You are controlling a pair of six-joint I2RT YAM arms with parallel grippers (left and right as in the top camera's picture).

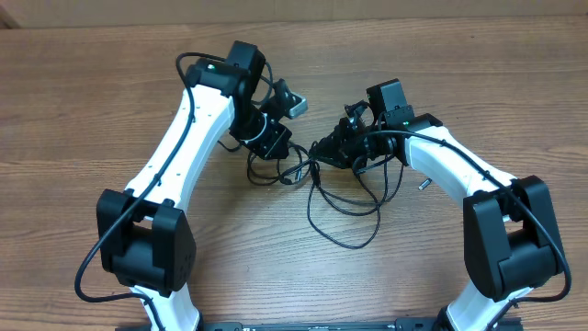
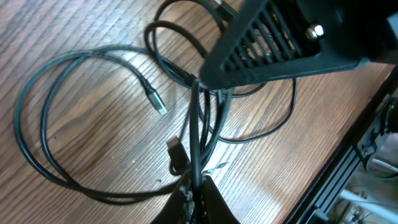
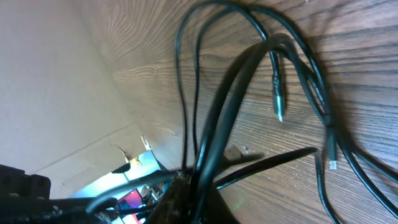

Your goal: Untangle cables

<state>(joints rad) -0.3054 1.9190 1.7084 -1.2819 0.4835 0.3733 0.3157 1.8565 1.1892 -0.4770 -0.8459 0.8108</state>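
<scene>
The cables [image 1: 344, 225] are thin black cords lying in loose loops on the wooden table between my two arms. My left gripper [image 1: 280, 145] is shut on a few strands that run straight up from its jaws [image 2: 199, 183]. A silver-tipped plug [image 2: 155, 102] lies free on the wood to its left. My right gripper [image 1: 329, 149] faces it from close by and is shut on a thick bunch of strands [image 3: 199, 180]. Two plug ends [image 3: 278, 99] [image 3: 334, 163] hang or lie past that bunch. The right gripper's black body [image 2: 280, 43] fills the top of the left wrist view.
The table [image 1: 92, 110] is wood-grained. A small silver-tipped end [image 1: 424, 183] lies beside the right arm. A black rail [image 2: 360, 162] runs along the table's front edge. Cardboard [image 3: 50, 93] stands behind the table in the right wrist view.
</scene>
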